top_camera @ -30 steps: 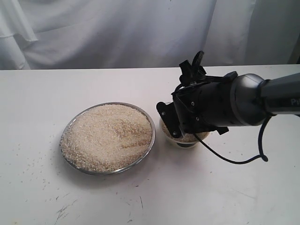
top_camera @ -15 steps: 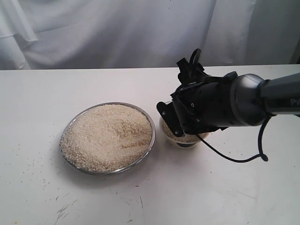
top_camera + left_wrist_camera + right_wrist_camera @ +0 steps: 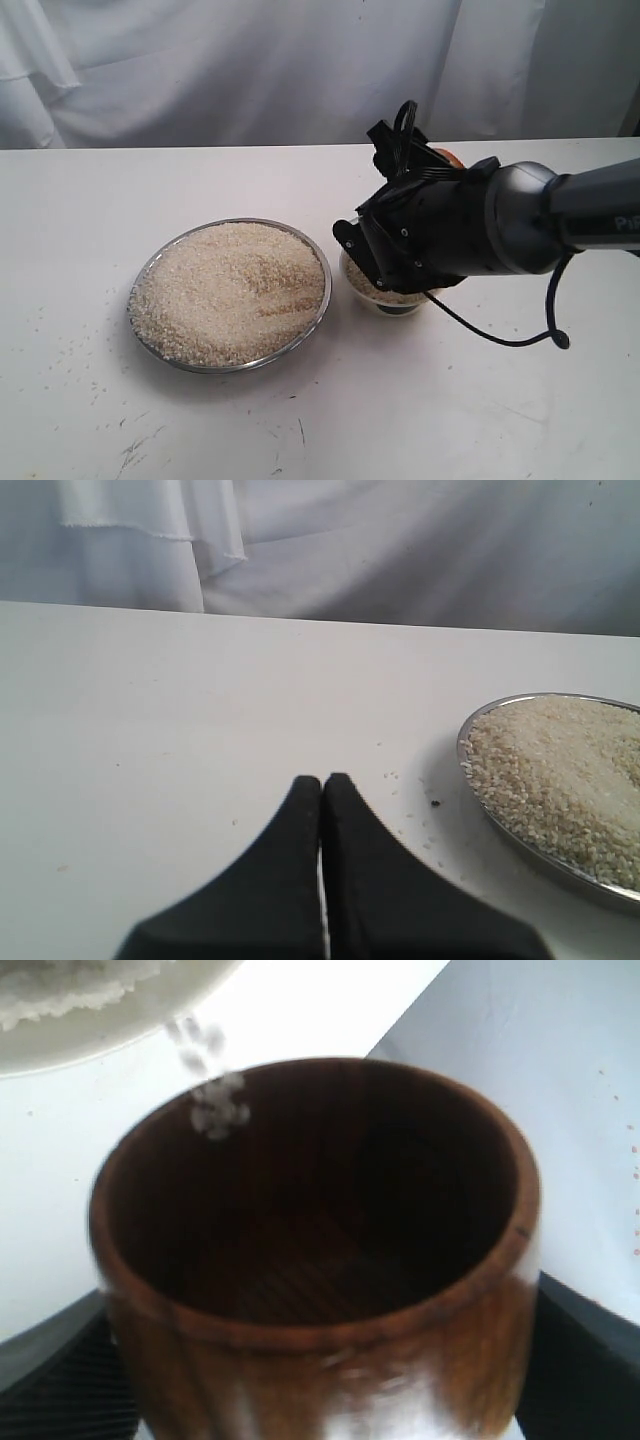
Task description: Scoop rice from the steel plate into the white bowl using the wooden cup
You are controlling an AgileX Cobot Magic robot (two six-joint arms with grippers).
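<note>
My right end effector (image 3: 315, 1360), spread wide around the cup (image 3: 320, 1190), pours rice (image 3: 215, 1110) into the bowl (image 3: 378, 300); next, scoop from the plate (image 3: 232, 369) at frame left.

We're counting one steel plate (image 3: 232, 369), one white bowl (image 3: 362, 303), one wooden cup (image 3: 320, 1260), two grippers, the left gripper (image 3: 322, 790) and the right gripper (image 3: 320, 1370), two lots of rice (image 3: 230, 290), plate and bowl, and one table (image 3: 450, 420).

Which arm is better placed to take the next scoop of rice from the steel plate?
Right. The right claw holds the wooden cup, tipped over the white bowl beside the steel plate. The left claw is shut, holding nothing.
</note>
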